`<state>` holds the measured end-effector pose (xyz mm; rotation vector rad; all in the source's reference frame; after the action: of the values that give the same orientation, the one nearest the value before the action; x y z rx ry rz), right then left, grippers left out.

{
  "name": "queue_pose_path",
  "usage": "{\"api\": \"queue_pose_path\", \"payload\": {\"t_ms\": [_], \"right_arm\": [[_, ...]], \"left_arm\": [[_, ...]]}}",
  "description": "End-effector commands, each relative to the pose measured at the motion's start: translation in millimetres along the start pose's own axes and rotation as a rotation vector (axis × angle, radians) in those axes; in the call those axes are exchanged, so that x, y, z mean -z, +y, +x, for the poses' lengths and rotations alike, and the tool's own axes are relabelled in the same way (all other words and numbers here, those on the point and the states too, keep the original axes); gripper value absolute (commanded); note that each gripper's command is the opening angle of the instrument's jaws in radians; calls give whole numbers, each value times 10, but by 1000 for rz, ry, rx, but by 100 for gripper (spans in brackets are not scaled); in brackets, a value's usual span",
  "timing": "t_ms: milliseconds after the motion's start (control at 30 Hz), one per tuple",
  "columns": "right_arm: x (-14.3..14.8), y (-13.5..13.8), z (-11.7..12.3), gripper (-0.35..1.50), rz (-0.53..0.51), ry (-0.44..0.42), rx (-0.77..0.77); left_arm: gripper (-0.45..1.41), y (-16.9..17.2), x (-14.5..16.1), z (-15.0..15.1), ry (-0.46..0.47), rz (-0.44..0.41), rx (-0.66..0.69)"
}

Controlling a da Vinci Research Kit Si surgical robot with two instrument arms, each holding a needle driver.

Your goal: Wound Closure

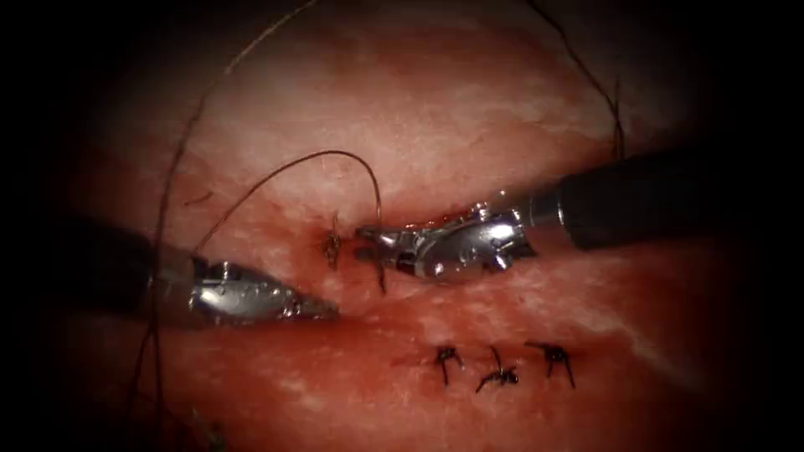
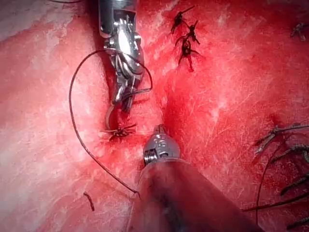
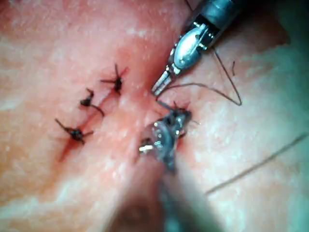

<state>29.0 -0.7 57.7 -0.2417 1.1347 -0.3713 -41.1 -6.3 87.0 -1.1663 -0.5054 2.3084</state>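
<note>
The tissue (image 1: 435,109) is pink-red, mottled with pale whitish streaks, and darker glossy red fluid (image 1: 352,322) lies along the cut beside both tools' tips. The thread (image 1: 276,176) is thin and dark, nearly black, as are the knots (image 1: 501,375) below the right tool (image 1: 368,244). Both tools are shiny silver on dark shafts; the left tool (image 1: 331,311) carries a red tinge.

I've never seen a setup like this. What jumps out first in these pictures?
Two shiny metal tools meet over wet, red tissue: the left tool points in from the left, the right tool from the right, its tip beside a dark knot. A thin thread arcs between them. Below sit three finished stitches in a row.
</note>
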Motion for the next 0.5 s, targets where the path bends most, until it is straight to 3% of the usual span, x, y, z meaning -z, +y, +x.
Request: {"api": "queue_pose_path", "payload": {"t_ms": [33,167,500], "right_arm": [[-8,-17,-8,-35,16,-13,-26],[-9,-17,-15,-35,14,-20,-47],[-23,-14,4,-35,32,2,-57]], "left_arm": [[-45,7,-6,-6,-2,-4,3],[-45,6,-6,-5,-2,-4,3],[-45,7,-6,-5,-2,-4,3]]}}
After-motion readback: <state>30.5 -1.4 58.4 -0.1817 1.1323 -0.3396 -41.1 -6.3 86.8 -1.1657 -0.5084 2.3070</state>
